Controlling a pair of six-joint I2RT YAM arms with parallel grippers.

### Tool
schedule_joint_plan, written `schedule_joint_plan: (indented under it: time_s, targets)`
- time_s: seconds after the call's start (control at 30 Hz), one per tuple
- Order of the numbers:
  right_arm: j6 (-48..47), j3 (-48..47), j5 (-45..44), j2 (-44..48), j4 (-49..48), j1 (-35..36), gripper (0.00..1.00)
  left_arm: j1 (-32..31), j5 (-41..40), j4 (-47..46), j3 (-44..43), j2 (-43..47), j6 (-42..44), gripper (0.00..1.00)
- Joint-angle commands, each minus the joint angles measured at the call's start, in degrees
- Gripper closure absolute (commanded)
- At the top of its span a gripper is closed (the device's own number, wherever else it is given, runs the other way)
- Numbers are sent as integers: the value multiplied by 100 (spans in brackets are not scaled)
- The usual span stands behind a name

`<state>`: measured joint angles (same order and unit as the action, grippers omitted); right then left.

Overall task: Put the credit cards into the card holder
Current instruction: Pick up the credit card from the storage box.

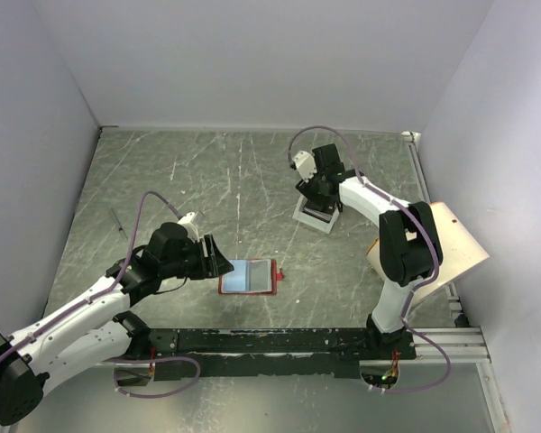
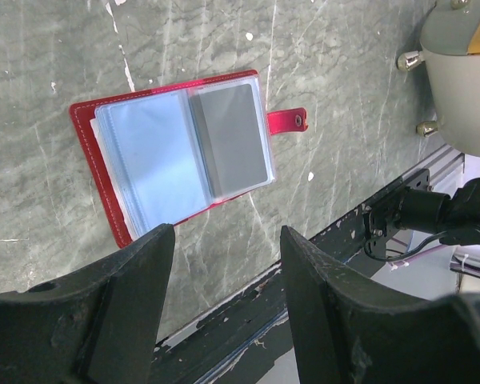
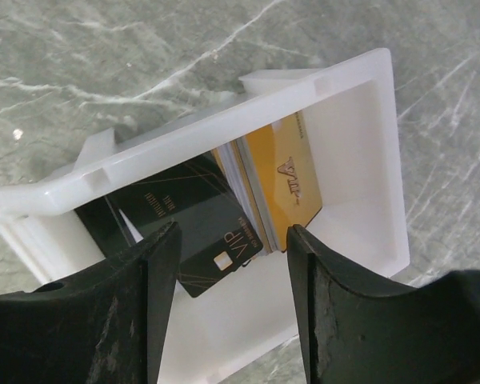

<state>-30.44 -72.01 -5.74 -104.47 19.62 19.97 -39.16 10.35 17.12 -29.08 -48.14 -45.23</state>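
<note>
The red card holder lies open on the table near the front, its snap tab pointing right. In the left wrist view it shows pale blue pockets, with a grey card in the right one. My left gripper is open and empty just left of it, also seen in the left wrist view. The credit cards stand in a white box: a dark card and a yellow card with several between. My right gripper hangs open over the box, holding nothing.
A cream and tan bag stands at the right edge by the right arm. A thin dark stick lies at the left. A black rail runs along the table's front edge. Grey walls close in both sides.
</note>
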Motion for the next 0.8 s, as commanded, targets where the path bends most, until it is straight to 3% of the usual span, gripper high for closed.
schedule_joint_plan:
  time_s: [0.0, 0.3, 0.77]
  targets:
    - [-16, -249, 657, 97, 651, -107, 43, -26, 134, -181, -51, -46, 65, 34]
    - [-176, -460, 1086, -184, 1096, -193, 40, -30, 107, -200, -115, -102, 63, 34]
    - [-226, -707, 1151, -853, 874, -515, 36, -29, 47, -216, -211, -300, 120, 34]
